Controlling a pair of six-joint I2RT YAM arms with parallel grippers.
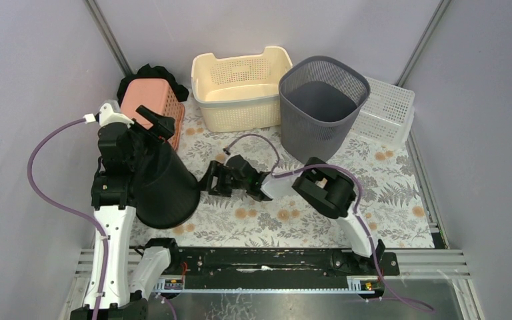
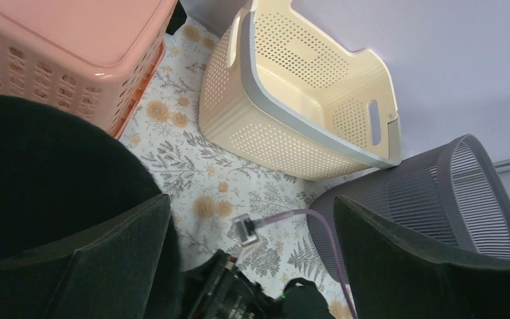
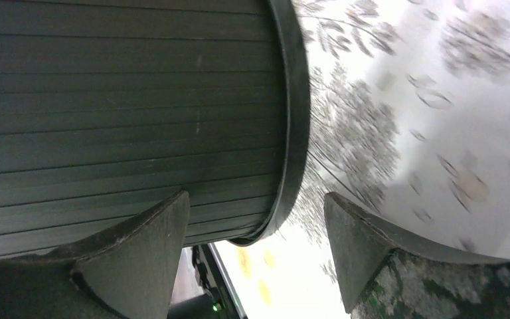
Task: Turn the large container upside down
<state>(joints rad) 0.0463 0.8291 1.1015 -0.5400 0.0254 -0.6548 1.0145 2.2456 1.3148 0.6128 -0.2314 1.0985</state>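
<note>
— What's closest to the arm bases?

— The black container, on the left side of the floral table cover. I see its wide rim low and toward the near edge, and its narrower end higher up, under my left arm. I can't tell whether the rim sits flat on the cover.

— And your right hand?

— The right gripper is just beside the container's right flank. Its fingers are spread wide. The ribbed wall and rim run across the gap between them, but I see nothing clamped.

— The left one?

— The left gripper hangs over the container's upper end, spread as wide as it goes and gripping nothing. In its wrist view the dark wall lies right under one finger. I can't say whether they touch.

— Farther back?

— A pink basket with its solid face up is just behind the left gripper. A cream basket and a grey bin stand with their mouths up. A white crate is at the far right.
</note>
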